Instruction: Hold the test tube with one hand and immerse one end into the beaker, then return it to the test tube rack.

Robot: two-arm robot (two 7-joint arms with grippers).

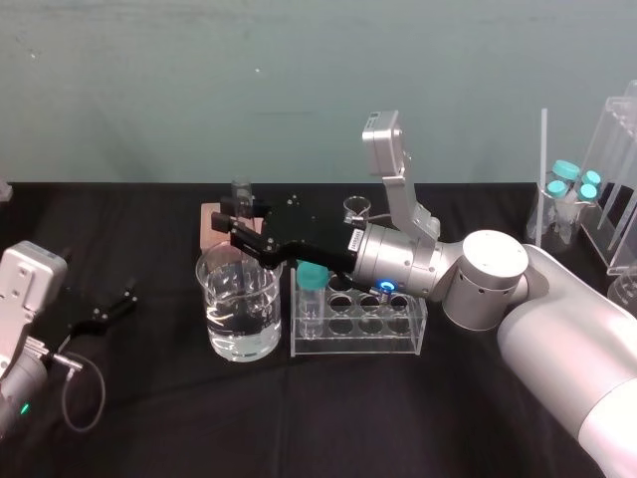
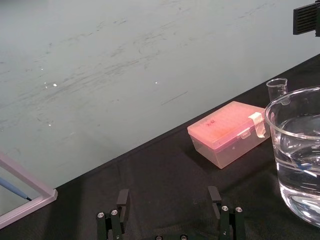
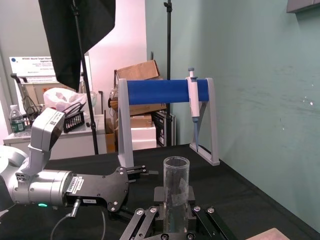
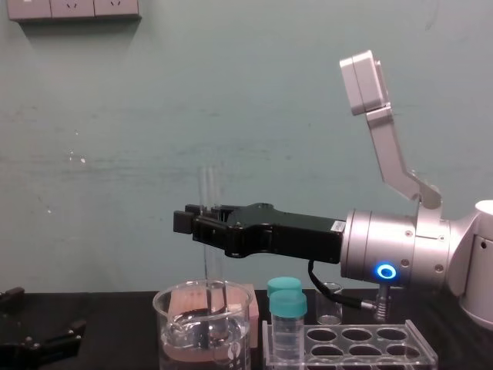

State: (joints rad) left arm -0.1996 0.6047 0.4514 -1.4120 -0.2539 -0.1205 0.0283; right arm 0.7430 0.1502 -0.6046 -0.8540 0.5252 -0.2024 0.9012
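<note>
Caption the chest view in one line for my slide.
The right hand holds the test tube upright, lower end down inside the beaker, beside the test tube rack.

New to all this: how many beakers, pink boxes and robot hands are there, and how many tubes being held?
Beakers: at least 3 (large beaker, tiny beaker, beaker with teal-capped tubes)
Pink box: 1
Hands: 2 (left hand, right hand)
Held test tube: 1
Total: at least 7

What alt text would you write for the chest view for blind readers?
The right gripper holds a test tube upright, its lower end inside the large beaker. The test tube rack with two teal-capped vials stands beside it; the left gripper is at lower left.
</note>
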